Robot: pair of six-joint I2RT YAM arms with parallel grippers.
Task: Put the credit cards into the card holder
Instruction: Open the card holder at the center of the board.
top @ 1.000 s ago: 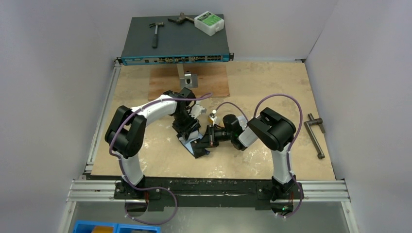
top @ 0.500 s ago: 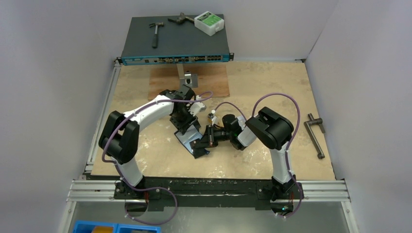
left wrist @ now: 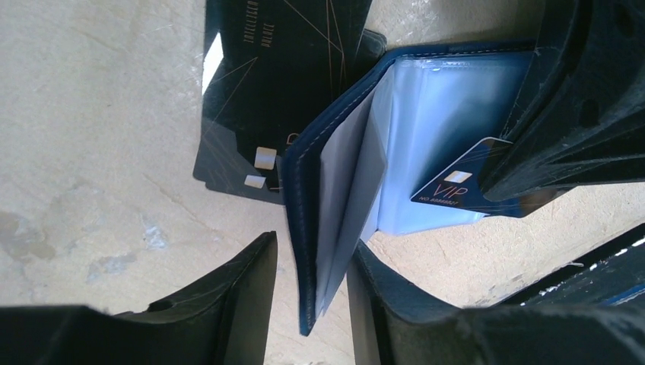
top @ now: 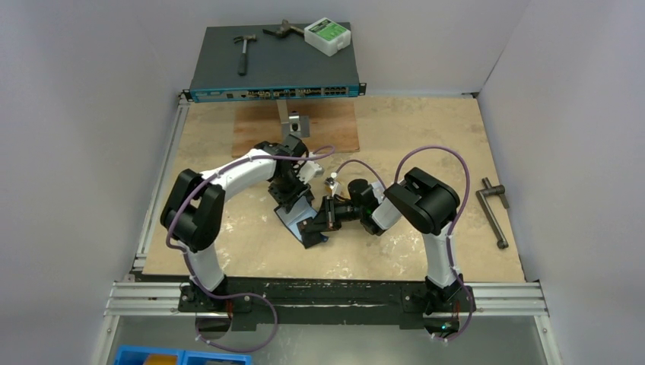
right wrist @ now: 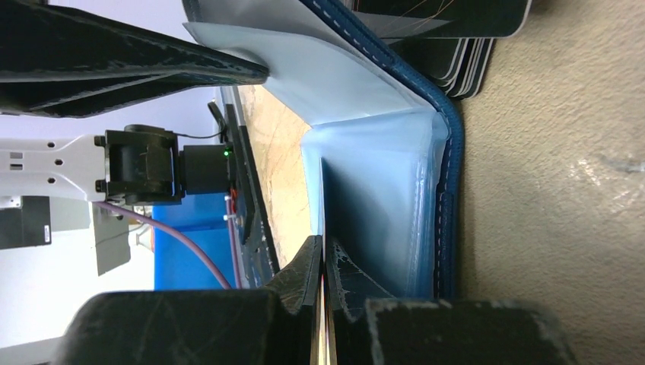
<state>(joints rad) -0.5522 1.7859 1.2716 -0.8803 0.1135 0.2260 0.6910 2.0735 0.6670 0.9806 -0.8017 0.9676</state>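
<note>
Clerk: Item one, card holder [left wrist: 300, 228]. Location?

Checker: Near the middle of the table [top: 426, 137], between the two arms. It lies open, hard against a stack of black cards [left wrist: 258, 91] and perhaps overlapping it. One half is flat, the other raised on edge.

Clerk: Handling?

Checker: Judged light and floppy. Soft navy cover, thin clear sleeves [left wrist: 426, 106] that bend easily. Smooth, probably slippery. Best taken by the stitched cover edge with the loose sleeves included, so a pocket mouth gapes. A pinch on one sleeve alone would likely crumple it.

Clerk: Item two, VIP card [left wrist: 452, 186]?

Checker: Dark, thin, glossy, judged stiff. Take by one end, leaving the leading end free. One corner shows against the pale blue lining. Whether it sits inside a sleeve or only over it, cannot tell.

Clerk: Left gripper [left wrist: 310, 255]?

Checker: Jaws part closed, straddling the raised half. Cover and loose sleeves stand between the fingers, propped upright.

Clerk: Right gripper [right wrist: 323, 251]?

Checker: Jaws pinched tight on the VIP card, seen edge-on as a thin line between them. Nose pointed into the fold.

Clerk: Risk?

Checker: Card may catch a sleeve lip and buckle it if the angle is off
</note>
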